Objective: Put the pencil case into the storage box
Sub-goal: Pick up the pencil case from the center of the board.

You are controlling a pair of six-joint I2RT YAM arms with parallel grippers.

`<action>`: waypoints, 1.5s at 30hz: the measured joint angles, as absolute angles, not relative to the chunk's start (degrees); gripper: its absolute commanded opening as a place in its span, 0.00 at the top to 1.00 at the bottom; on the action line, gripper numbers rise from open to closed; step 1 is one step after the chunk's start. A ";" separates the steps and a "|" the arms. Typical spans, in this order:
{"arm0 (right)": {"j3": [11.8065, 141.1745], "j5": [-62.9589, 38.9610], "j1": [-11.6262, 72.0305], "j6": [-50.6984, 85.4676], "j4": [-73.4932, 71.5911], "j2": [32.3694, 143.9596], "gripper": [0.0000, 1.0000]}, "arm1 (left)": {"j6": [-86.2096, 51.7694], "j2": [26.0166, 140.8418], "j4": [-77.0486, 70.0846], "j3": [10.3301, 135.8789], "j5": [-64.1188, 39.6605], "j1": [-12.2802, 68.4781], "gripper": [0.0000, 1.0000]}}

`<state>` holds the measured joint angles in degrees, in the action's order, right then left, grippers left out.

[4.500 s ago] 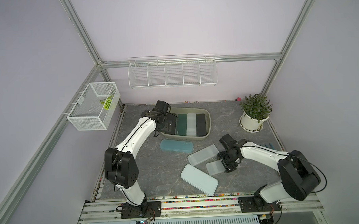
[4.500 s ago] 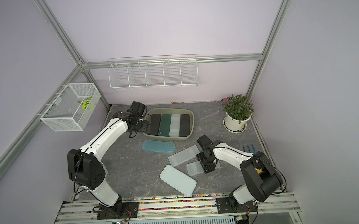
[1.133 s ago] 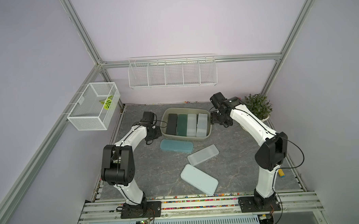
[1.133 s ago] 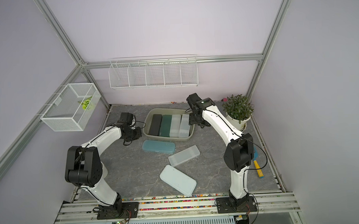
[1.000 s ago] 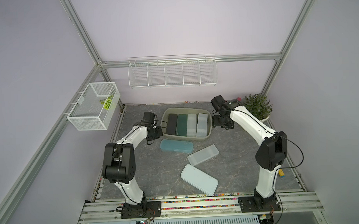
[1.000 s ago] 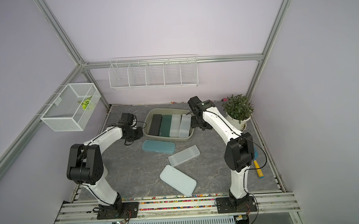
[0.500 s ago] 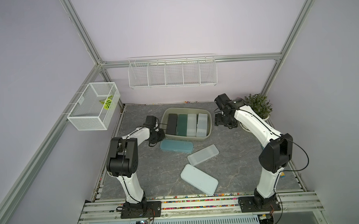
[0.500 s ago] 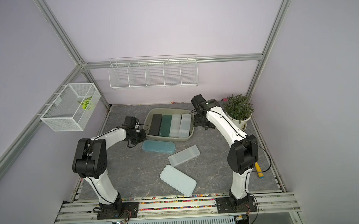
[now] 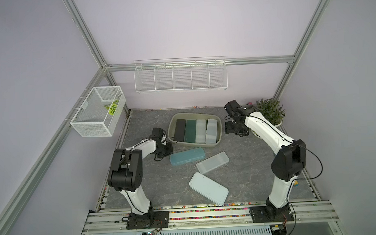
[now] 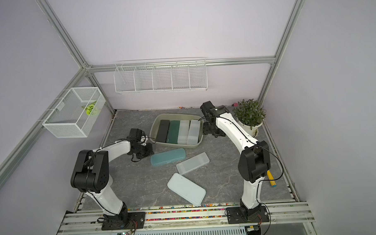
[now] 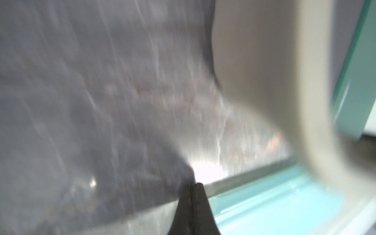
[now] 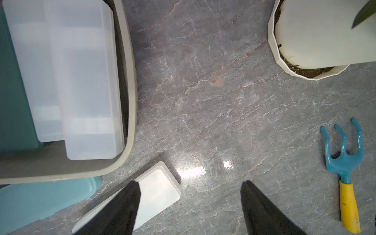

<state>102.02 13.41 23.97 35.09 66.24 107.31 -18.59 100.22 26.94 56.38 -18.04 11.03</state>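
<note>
The storage box (image 9: 220, 129), an olive tub, holds several pencil cases side by side: black, dark green and two translucent white. On the table in front of it lie a blue pencil case (image 9: 187, 156), a translucent white one (image 9: 212, 162) and a wide pale blue one (image 9: 209, 188). My left gripper (image 9: 166, 150) is shut and empty, low at the blue case's left end, near the box's front left corner. In the left wrist view its fingertips (image 11: 193, 185) sit pressed together beside the blue case (image 11: 274, 201). My right gripper (image 12: 191, 183) hangs open and empty over bare table right of the box.
A potted plant (image 9: 269, 113) stands at the back right, close to the right arm. A blue hand rake with a yellow handle (image 12: 345, 162) lies by the right edge. A white mesh basket (image 9: 98, 112) and a wire rack (image 9: 180, 76) hang on the walls.
A translucent case that the right gripper held on the table now lies in the box. The right gripper has drawn back to the right. The left gripper slid down toward the blue case.
</note>
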 measured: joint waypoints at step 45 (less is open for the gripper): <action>93.80 10.66 23.20 34.96 63.48 102.98 0.17 | 5.37 102.35 48.25 71.77 -2.83 30.39 0.15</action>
